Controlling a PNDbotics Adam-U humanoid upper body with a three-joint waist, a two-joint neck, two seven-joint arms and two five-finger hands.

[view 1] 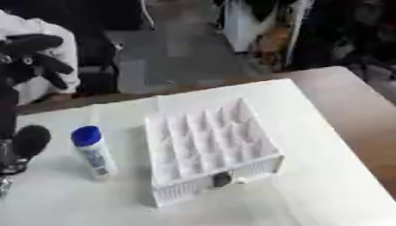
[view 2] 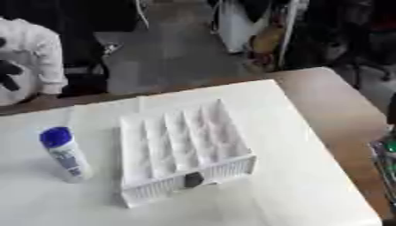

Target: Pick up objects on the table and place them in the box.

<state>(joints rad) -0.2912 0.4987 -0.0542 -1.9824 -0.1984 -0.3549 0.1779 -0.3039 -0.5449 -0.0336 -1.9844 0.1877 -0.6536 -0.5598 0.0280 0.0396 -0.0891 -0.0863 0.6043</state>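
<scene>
White bottle [view 1: 93,152] with blue cap stands upright near table [view 1: 325,176] left edge, just beside the empty box [view 1: 209,145]. Left hand [view 1: 31,57] hovers above the far-left edge, fingers curled, holding nothing. Right hand partly seen at the right edge. Step: reach. Next: lower, close round bottle.

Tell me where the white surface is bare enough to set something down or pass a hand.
Free: the strip right of the white box out to the brown table edge, the patch in front of the box, and the far-left stretch behind the blue-capped bottle. Tight: the gap between bottle and box, and the left edge, where the left hand hangs.
</scene>
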